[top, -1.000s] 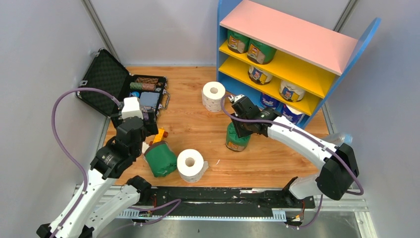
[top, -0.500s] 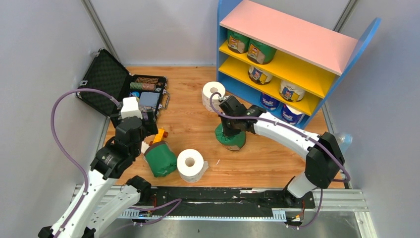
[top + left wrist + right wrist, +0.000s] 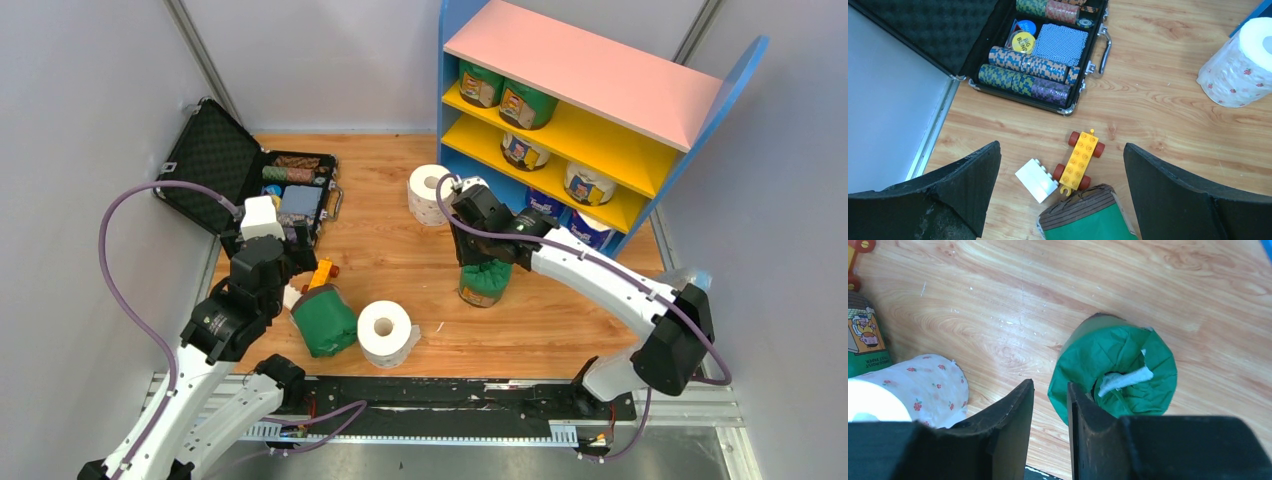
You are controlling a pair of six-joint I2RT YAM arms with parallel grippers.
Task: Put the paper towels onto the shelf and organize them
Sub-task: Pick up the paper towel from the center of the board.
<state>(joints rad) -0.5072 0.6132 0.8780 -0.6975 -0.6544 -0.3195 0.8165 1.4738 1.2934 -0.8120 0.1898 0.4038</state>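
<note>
The green roll (image 3: 1120, 347) looks soft and light, best squeezed across its sides; the right gripper (image 3: 1049, 390) is barely parted, empty, the left gripper (image 3: 1062, 150) spread wide.

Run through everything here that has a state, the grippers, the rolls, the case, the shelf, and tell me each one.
standing green roll: upright.
right gripper: jaws nearly together at that roll's top rim; grip unclear.
left gripper: open wide, empty.
other green roll: lying on its side.
near white roll: upright.
far white roll: upright.
black case: open.
shelf: six rolls visible inside.
</note>
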